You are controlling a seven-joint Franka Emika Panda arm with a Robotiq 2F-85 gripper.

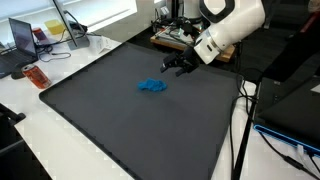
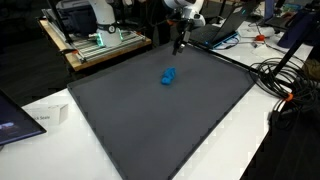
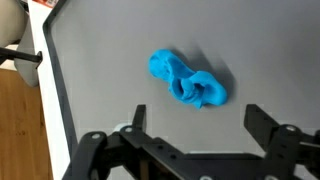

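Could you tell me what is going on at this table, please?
A robot arm's gripper hangs open over a dark mat, close to a crumpled blue cloth lying near the mat's middle. The jaws stand wide apart and hold nothing, and nothing touches the cloth. In the wrist view it lies just ahead of the jaws.

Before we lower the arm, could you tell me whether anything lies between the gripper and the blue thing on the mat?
Nothing visible does. The open gripper hangs apart from the blue thing; only bare mat shows between them.
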